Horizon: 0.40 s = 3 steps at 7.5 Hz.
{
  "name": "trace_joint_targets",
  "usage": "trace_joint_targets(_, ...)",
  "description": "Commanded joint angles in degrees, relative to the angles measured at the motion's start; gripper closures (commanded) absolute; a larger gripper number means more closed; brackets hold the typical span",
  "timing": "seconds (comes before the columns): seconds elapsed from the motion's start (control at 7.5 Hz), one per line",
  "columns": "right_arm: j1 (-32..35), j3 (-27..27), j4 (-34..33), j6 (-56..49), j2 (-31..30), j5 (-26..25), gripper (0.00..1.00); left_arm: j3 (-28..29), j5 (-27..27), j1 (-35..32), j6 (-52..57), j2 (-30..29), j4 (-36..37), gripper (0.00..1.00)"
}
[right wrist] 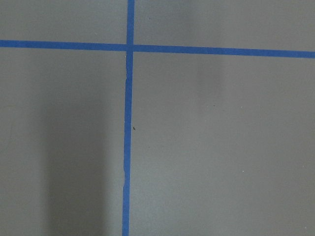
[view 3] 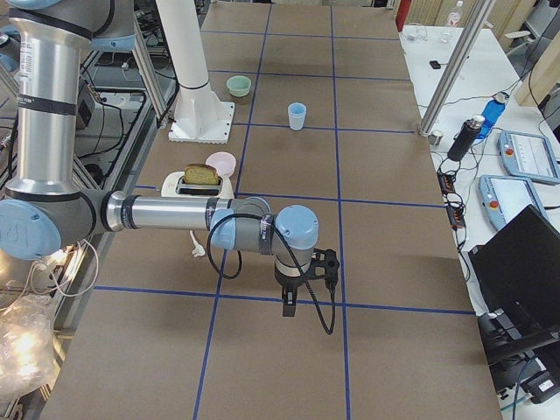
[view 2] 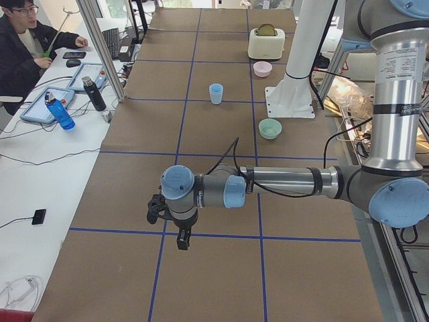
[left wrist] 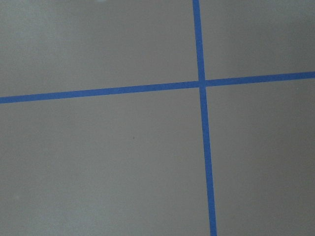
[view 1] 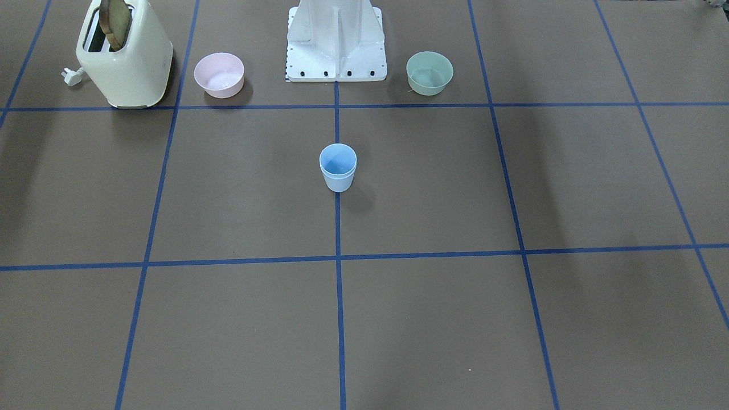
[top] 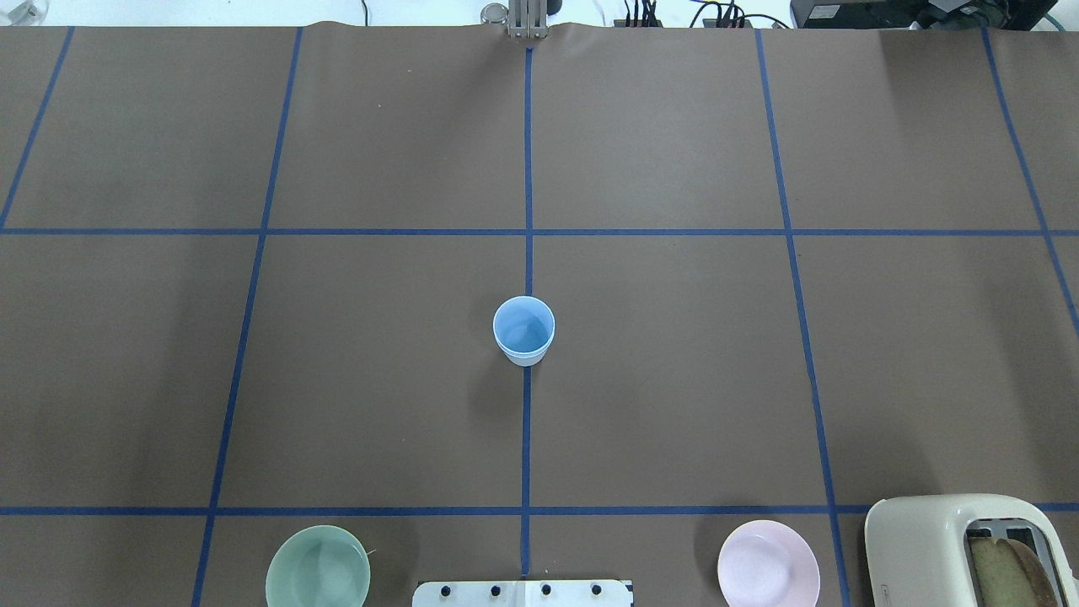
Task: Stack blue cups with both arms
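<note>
- Blue cups (view 1: 338, 168) are being shown nested upright at table (view 1: 228, 199) centre.
- Left claw (view 2: 181, 239) and right claw (view 3: 289, 304) are being held well apart from them, neither nearer; whether spread or pressed together cannot be told.

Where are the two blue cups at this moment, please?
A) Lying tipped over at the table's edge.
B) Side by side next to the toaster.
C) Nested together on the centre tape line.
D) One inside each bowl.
C: the cups stand upright as one stack, a double rim showing, on the centre tape line.
</note>
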Motion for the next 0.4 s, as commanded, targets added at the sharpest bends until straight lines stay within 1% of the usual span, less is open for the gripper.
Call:
trace_joint_targets(0.0,0.0,0.0,0.0,0.0,0.0,0.1,0.00,0.0,0.0,0.0,0.0,0.0,0.1,0.01)
trace_joint_targets(0.27,0.0,0.0,0.0,-0.1,0.0,0.5,0.00,-0.1,0.0,0.0,0.0,0.1,0.0,0.01)
